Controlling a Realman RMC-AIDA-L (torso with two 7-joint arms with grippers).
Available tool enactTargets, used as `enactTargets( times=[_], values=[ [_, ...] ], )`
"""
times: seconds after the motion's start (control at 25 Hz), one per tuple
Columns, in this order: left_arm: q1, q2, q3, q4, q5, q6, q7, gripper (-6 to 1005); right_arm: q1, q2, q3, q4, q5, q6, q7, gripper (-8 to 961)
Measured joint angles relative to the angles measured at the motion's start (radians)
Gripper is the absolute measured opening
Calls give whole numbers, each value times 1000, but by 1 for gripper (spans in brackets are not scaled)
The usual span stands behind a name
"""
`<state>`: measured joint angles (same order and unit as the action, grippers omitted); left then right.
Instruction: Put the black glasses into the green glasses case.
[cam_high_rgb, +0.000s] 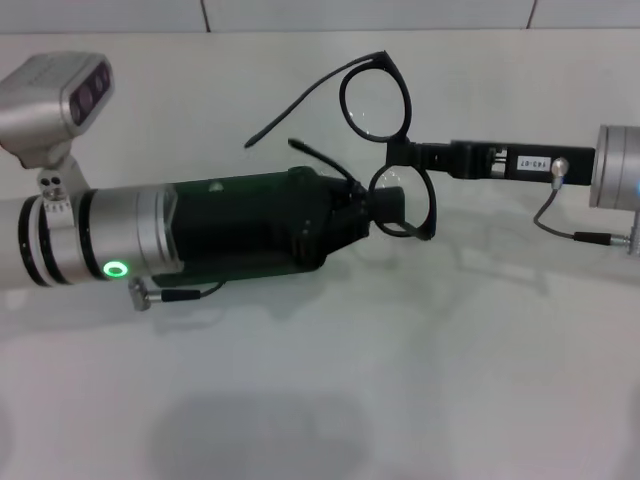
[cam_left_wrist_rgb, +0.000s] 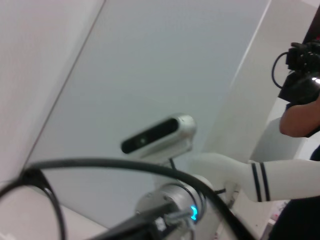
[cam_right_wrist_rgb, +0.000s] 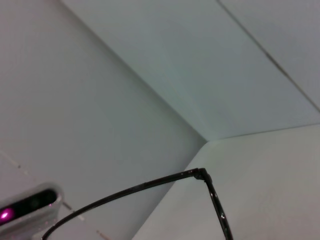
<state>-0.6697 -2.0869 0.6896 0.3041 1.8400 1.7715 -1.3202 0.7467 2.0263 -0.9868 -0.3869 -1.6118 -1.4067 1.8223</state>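
Note:
In the head view the black glasses hang above the table with one lens above the other and the temple arms reaching left. My right gripper comes in from the right and is shut on their bridge. The green glasses case shows as a dark green block at the end of my left arm, just left of the lower lens. My left gripper lies in front of that lens, its hold on the case unclear. A thin black temple arm crosses the right wrist view, and a frame rim shows in the left wrist view.
The white table runs back to a tiled wall. My left arm's wrist camera stands at the far left. A grey cable hangs under the right wrist. A person's arm shows far off in the left wrist view.

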Motion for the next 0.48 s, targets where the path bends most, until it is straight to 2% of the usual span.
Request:
enactTargets(
  times=[0.48],
  values=[
    [-10,1,-1,27,-46,-46,-6,-1,-19,0,-12,-7,2,-81,-41,81]
  ],
)
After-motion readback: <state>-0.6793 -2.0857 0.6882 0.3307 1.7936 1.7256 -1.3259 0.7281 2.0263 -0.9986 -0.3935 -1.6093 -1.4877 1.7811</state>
